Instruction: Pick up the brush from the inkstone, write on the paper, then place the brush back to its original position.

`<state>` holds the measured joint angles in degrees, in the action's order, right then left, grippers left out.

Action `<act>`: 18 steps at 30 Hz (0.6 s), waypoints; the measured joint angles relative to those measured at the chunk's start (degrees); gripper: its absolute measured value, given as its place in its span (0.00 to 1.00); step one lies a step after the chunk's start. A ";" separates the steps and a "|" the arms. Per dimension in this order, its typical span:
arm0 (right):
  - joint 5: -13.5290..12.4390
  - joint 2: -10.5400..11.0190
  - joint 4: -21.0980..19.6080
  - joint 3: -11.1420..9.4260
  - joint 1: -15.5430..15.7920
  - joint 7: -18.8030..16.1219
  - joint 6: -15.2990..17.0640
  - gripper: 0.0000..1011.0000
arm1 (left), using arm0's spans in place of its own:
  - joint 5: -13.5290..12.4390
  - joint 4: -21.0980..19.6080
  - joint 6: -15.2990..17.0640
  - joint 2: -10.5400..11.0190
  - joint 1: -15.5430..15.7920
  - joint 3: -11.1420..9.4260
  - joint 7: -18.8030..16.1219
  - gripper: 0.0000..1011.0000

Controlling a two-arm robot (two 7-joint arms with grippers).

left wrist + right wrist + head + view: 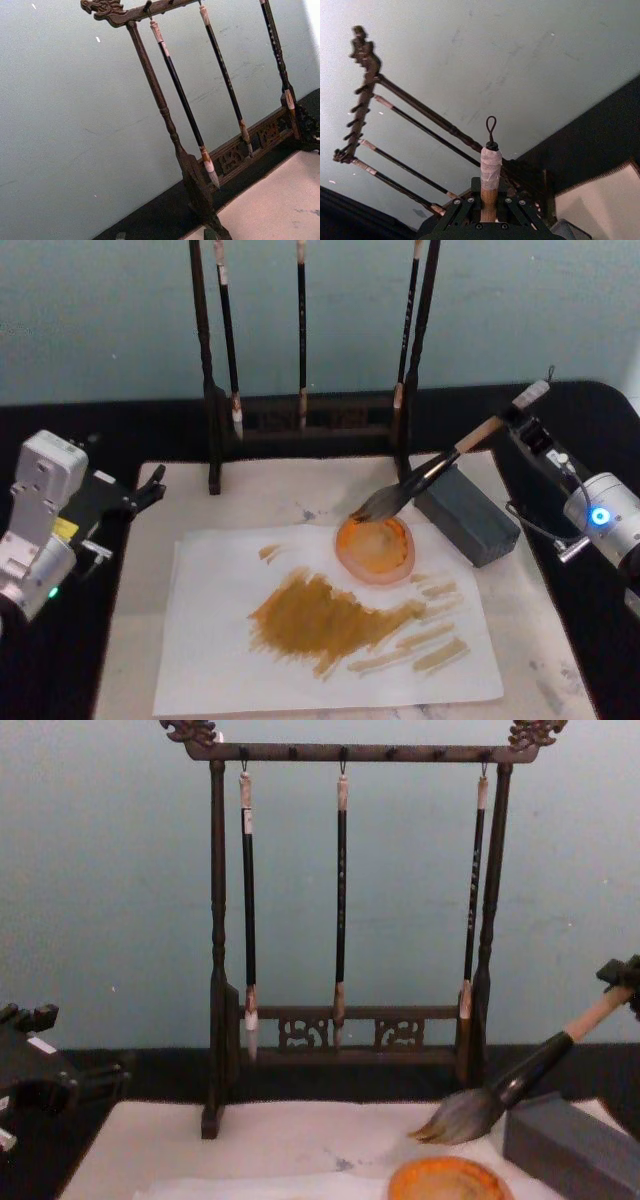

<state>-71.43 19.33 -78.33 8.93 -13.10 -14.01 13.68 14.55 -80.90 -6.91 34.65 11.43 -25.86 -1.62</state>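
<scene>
Tan wood handle, black tapered ferrule, bushy grey-brown tuft: the big calligraphy brush (440, 466) slants down from the right claw (517, 418), which is clenched on the handle just under its taped top end. The tuft hangs below & left of the claw, at the round orange dish (375, 552). The ferrule crosses the grey stone block (470, 518), contact unclear. The thin white paper sheet (215, 640), w/ ochre strokes, lies mostly on the near side of the dish. Brush prob. light, w/ stiff shaft & soft drippy tip, so a mid-handle grip would be steadier. Left claw (150, 486) is parked far opposite.
</scene>
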 joint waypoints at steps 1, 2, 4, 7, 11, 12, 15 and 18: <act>-0.48 -0.12 0.71 0.15 -0.30 0.10 0.09 0.17 | 0.00 0.00 0.00 0.00 0.00 0.00 0.00 1.00; -0.71 -0.16 1.06 0.24 -0.45 0.14 0.14 0.17 | 0.00 0.00 0.00 0.00 0.00 0.00 0.00 1.00; -1.30 -0.24 2.15 0.52 -0.93 0.19 0.30 0.17 | 0.00 0.00 0.00 0.00 0.00 0.00 0.00 1.00; -1.98 -0.27 3.43 0.94 -1.49 0.27 0.48 0.17 | 0.00 0.00 0.00 0.00 0.00 0.00 0.00 1.00; -2.59 -0.23 4.60 1.47 -2.03 0.41 0.57 0.17 | 0.00 0.00 0.00 0.00 0.00 0.00 0.00 1.00; -2.70 -0.20 4.78 1.57 -2.11 0.43 0.59 0.17 | 0.00 0.00 0.00 0.00 0.00 0.00 0.00 1.00; -3.17 -0.01 5.33 2.01 -2.36 0.45 0.69 0.17 | 0.00 0.00 0.00 0.00 0.00 0.00 0.00 1.00; -3.63 0.13 5.64 2.42 -2.50 0.51 0.70 0.17 | 0.00 0.00 0.00 0.00 0.00 0.00 0.00 1.00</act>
<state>-75.06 19.46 -72.70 11.35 -15.60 -13.50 14.38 14.55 -80.90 -6.91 34.65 11.43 -25.86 -1.62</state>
